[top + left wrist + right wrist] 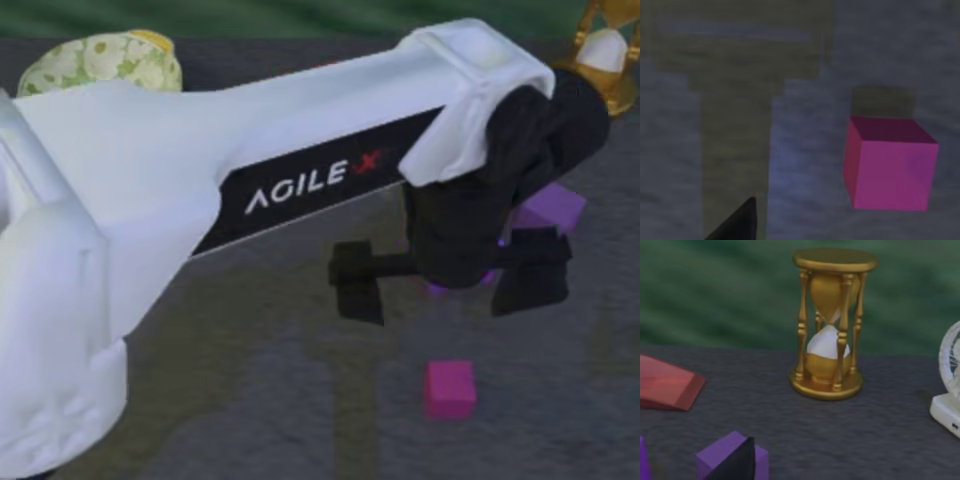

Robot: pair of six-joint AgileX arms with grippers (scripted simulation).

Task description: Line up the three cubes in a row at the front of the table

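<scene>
My left gripper (pixel 444 288) hangs open over the table's (pixel 300 400) right half, its two black fingers spread wide. The bright violet cube (pixel 437 288) shows only as slivers under its body, and again at the edge of the right wrist view (pixel 641 460). The dull purple cube (pixel 550 208) lies just behind the gripper on the right. The small magenta-pink cube (pixel 449 388) rests alone near the front, and looks large in the left wrist view (pixel 890 167), beside one fingertip (pixel 740 222). My right arm is outside the top view; one of its fingers (pixel 737 462) stands before the purple cube (pixel 722 450).
A golden hourglass (pixel 603 55) (pixel 832 325) stands at the back right. A green-patterned rounded object (pixel 100 62) sits at the back left. A flat red object (pixel 665 382) and a white fan (pixel 950 385) stand near the back. My white left arm spans the top view.
</scene>
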